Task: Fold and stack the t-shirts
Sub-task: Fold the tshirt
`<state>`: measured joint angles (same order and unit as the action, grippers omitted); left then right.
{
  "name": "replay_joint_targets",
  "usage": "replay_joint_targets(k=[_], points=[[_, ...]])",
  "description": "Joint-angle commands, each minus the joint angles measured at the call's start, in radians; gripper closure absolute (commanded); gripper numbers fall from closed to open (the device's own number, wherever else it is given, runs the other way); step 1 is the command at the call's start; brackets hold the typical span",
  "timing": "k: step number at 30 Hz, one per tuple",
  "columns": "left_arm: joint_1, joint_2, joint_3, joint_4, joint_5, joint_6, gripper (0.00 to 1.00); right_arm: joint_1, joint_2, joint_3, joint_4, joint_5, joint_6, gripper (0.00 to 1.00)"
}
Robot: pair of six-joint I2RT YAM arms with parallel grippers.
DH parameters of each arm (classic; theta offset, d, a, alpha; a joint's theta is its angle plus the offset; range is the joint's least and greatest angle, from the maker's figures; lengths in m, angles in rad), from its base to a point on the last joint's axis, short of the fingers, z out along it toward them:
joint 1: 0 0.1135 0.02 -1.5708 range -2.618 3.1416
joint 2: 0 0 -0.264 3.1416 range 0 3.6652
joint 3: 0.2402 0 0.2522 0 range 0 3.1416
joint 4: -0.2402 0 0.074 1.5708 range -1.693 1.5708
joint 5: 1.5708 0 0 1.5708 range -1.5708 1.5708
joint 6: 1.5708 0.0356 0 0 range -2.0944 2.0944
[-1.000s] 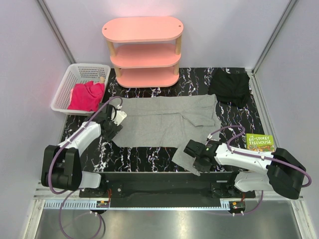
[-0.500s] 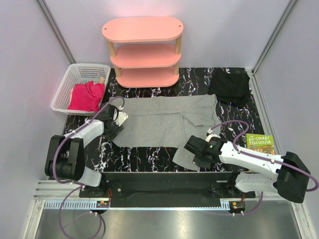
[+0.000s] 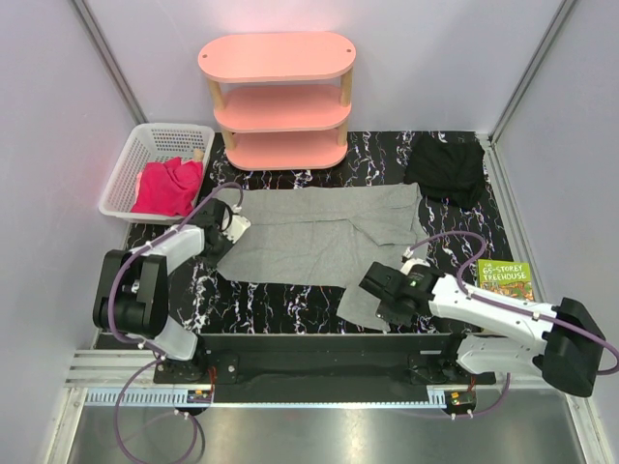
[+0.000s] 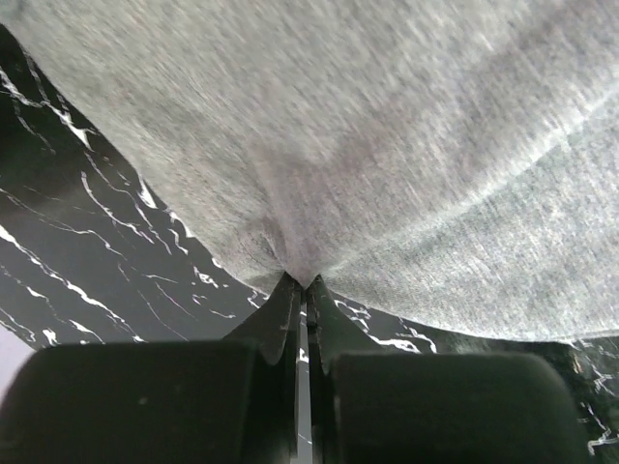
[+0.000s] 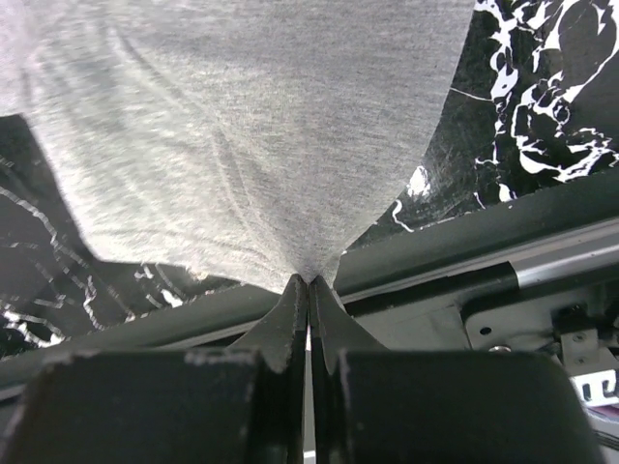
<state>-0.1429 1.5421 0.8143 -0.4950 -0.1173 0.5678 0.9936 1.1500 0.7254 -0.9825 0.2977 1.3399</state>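
Big grey t-shirt (image 3: 319, 237) lies spread flat mid-worktop (image 3: 280, 302). Left hand (image 4: 302, 282) is pinched tight on its 9 o'clock edge, and right hand (image 5: 308, 280) is pinched tight on the flap at its 5 o'clock corner, near the front edge. Black t-shirt (image 3: 447, 170) sits bunched at 1 o'clock; pink t-shirt (image 3: 166, 186) is in the white basket (image 3: 124, 174) at 10 o'clock.

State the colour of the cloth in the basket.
The cloth is magenta-pink; the top view shows it best.
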Motion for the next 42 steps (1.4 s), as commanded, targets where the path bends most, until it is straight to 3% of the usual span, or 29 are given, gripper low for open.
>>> replay_joint_targets(k=[1,10,18,23,26,29,34,42], points=[[0.002,-0.066,0.046,-0.091,0.039,0.015,1.0,-0.006,-0.052,0.089,-0.093,0.018,-0.033,1.0],[0.003,-0.286,0.068,-0.327,0.054,0.13,1.0,0.033,-0.228,0.195,-0.347,-0.111,-0.016,1.0],[0.003,-0.359,0.039,-0.399,0.062,0.145,0.99,0.082,-0.302,0.259,-0.47,-0.189,0.034,1.0],[0.003,-0.326,0.054,-0.401,0.094,0.135,0.96,0.08,-0.296,0.339,-0.512,-0.073,0.047,1.0],[0.003,-0.245,0.13,-0.398,0.107,0.132,0.95,0.076,-0.239,0.391,-0.504,0.071,0.025,1.0],[0.003,-0.127,0.245,-0.386,0.1,0.136,0.95,0.016,-0.178,0.424,-0.464,0.126,-0.04,1.0],[0.003,0.085,0.462,-0.393,0.065,0.141,0.96,-0.237,-0.119,0.388,-0.256,0.074,-0.263,1.0],[0.008,0.243,0.585,-0.396,-0.005,0.17,0.97,-0.571,0.052,0.48,-0.012,-0.043,-0.547,1.0]])
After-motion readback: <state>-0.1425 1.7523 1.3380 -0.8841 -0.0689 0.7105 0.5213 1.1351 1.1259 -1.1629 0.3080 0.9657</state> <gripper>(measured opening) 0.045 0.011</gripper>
